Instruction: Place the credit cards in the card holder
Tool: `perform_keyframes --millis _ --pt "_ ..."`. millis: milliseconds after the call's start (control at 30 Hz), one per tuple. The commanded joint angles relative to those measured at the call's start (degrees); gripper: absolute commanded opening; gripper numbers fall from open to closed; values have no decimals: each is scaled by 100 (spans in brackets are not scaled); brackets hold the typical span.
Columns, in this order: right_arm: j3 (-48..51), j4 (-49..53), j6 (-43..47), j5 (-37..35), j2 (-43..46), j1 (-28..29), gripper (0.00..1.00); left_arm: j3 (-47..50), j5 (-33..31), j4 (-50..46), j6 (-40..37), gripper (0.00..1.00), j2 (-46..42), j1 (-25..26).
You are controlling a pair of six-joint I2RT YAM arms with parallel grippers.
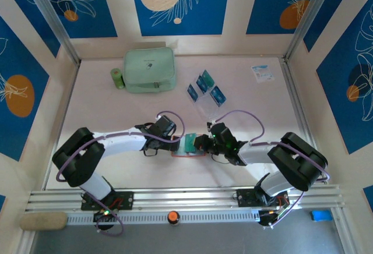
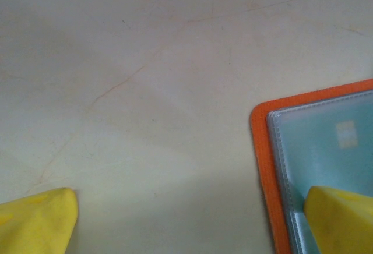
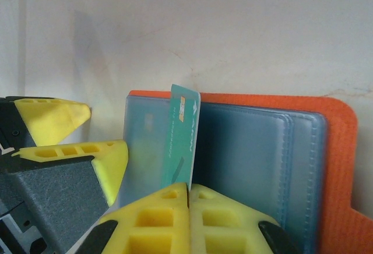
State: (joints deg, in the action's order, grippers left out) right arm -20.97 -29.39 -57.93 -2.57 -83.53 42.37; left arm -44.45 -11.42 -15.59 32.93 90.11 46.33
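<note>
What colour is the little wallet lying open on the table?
The wallet is orange, with a see-through bluish inside. The right wrist camera shows it best.

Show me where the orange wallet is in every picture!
Top external: the orange wallet lies mid-table, between both arms' tips.
Left wrist: lower right corner, open.
Right wrist: centre to right, open behind the credit card.
Shared landmark: the left gripper's yellow finger at the wallet's edge, also at the right wrist view's left.

Credit card (image 3: 185, 137) in right pincer (image 3: 189, 200), on card holder (image 3: 338, 166); left pincer (image 2: 189, 225) opposite.
</note>
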Motion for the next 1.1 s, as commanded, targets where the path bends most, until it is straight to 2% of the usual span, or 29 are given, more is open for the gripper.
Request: perform_keyframes --millis 0,567,1067 --pt "75 157 46 59 -94 67 0 156 -97 -278 27 100 29 47" --pt "322 272 -62 -68 141 162 0 164 -115 -278 21 100 18 47" --pt "134 348 -70 36 -134 217 0 208 -115 -235 33 100 58 46"
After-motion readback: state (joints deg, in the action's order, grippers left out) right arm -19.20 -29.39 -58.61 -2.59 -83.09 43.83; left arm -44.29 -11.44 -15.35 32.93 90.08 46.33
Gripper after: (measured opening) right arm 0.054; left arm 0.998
